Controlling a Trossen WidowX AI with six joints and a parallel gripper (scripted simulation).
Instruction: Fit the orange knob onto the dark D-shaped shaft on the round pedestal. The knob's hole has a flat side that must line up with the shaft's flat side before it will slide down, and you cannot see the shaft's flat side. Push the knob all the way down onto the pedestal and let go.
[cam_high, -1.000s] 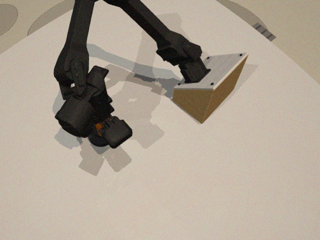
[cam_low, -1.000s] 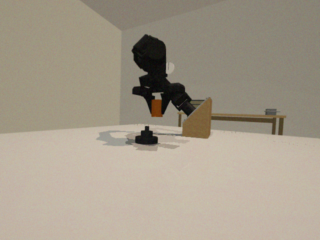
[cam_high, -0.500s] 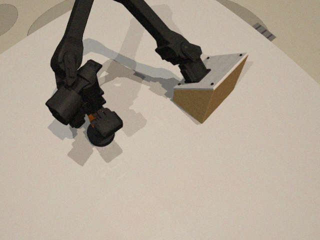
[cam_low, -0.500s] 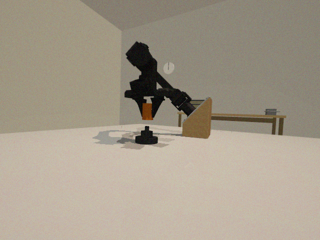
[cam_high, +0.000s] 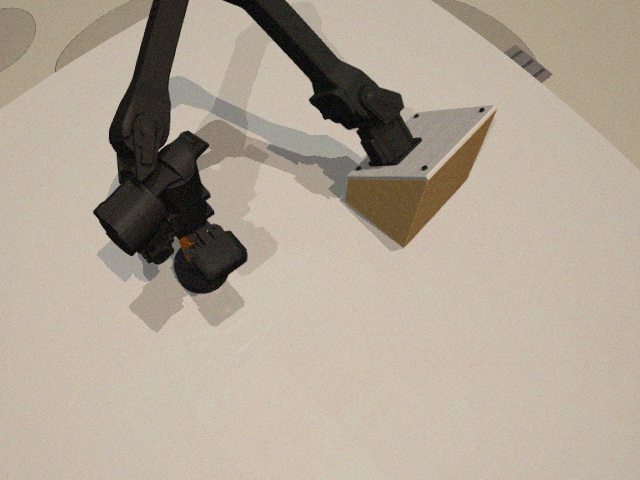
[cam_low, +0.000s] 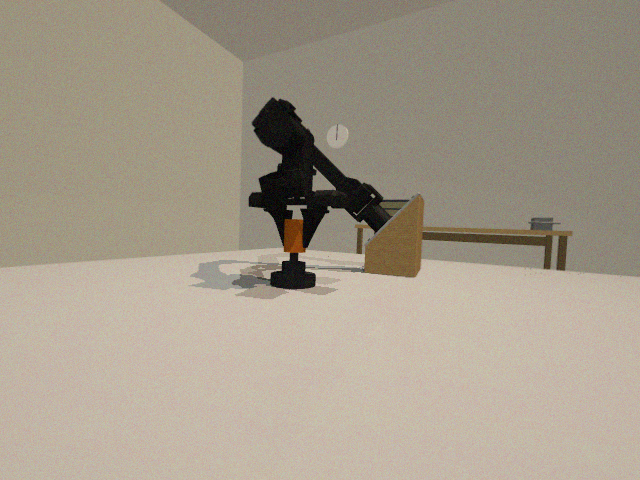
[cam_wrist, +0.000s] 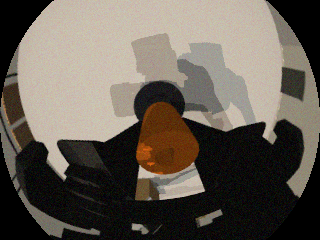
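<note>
My gripper (cam_low: 294, 238) (cam_wrist: 161, 123) is shut on the orange knob (cam_low: 294, 235) (cam_wrist: 166, 142) (cam_high: 187, 242). It holds the knob upright, straight above the dark shaft (cam_low: 293, 257), whose top meets the knob's lower edge. The shaft stands on the round black pedestal (cam_low: 292, 279) (cam_high: 187, 276) (cam_wrist: 151, 96) on the table. In the top view the gripper body covers most of the knob and pedestal. In the wrist view the knob hides the shaft; only the far rim of the pedestal shows beyond it. The shaft's flat side is not visible.
The arm's base sits on a tan wedge-shaped mount (cam_high: 413, 191) (cam_low: 395, 242) to the right of the pedestal. A wooden table (cam_low: 465, 235) with a small grey pot (cam_low: 542, 223) stands far back in the room.
</note>
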